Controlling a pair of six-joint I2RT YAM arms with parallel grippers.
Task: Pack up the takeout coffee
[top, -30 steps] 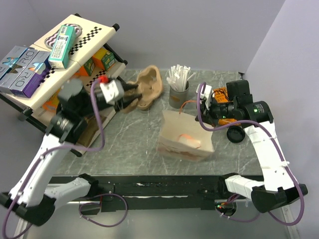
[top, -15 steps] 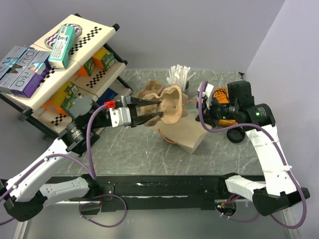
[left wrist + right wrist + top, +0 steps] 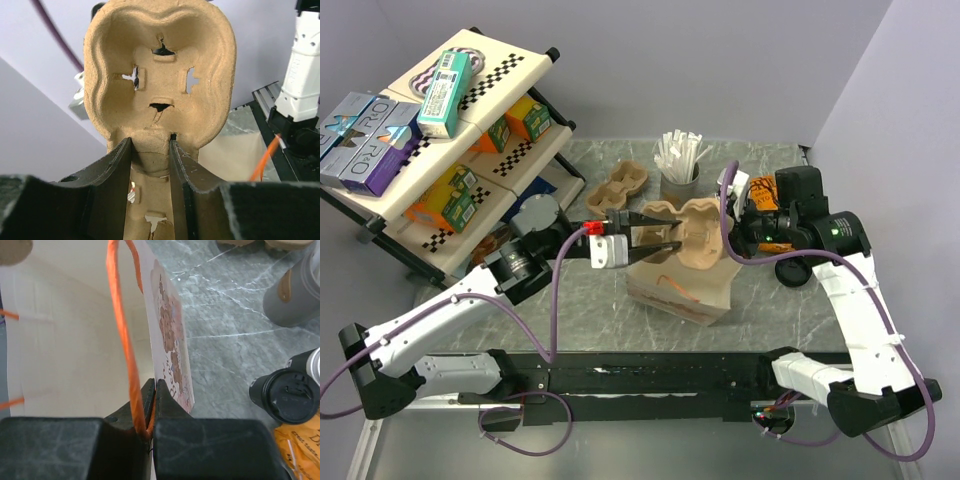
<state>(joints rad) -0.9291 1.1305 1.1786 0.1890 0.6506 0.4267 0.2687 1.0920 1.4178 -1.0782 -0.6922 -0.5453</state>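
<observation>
Jaws of the left gripper (image 3: 150,146) pinch a pulp carrier (image 3: 160,65) by its edge, over the bag (image 3: 685,290); those of the right gripper (image 3: 154,386) are pressed together on the bag's orange handle (image 3: 121,325); coffee (image 3: 281,396) stands on the table (image 3: 220,315), just right of the bag.

Walls (image 3: 720,60): pale lilac, corner at back right.
Table (image 3: 570,300): grey marbled top, black rail (image 3: 650,375) along near edge.
Rack (image 3: 495,60): at left, cream shelves with checkered edges.
Light: even, soft shadows.
</observation>
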